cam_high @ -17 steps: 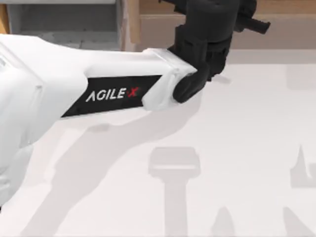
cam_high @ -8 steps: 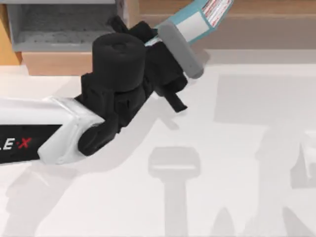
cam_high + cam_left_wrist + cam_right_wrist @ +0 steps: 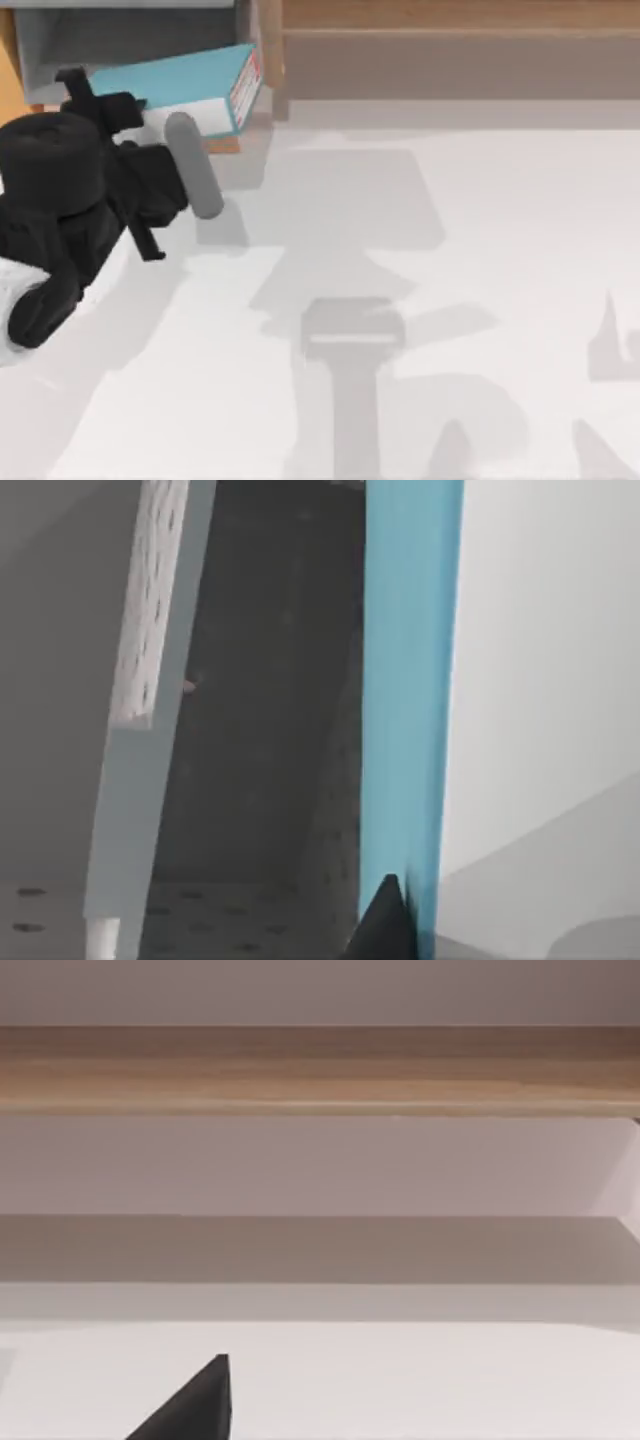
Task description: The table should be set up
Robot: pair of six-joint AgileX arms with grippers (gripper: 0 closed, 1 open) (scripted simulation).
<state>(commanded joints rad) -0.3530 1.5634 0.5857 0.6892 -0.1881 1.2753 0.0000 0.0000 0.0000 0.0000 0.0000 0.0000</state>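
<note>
The off-white table (image 3: 500, 250) spans the top view. My left gripper (image 3: 160, 140) is at the back left, shut on a flat blue box (image 3: 185, 85) with a white side and a red-striped end. A grey rounded bar (image 3: 195, 180) runs beside the blue box, by the gripper. The blue box hangs tilted over the front edge of the grey-lined box (image 3: 130, 35). In the left wrist view the blue box (image 3: 410, 680) stands edge-on over that box's perforated grey floor (image 3: 260, 780). A dark part of my right gripper (image 3: 195, 1405) shows above the table.
A long light-brown wooden shelf (image 3: 450, 40) runs along the back of the table, also seen ahead in the right wrist view (image 3: 320, 1070). The grey-lined box has a light wooden front and side wall (image 3: 268, 50). Arm shadows fall across the table's middle.
My left arm has swung from the back middle to the back left, carrying the blue box from near the shelf to over the grey-lined box.
</note>
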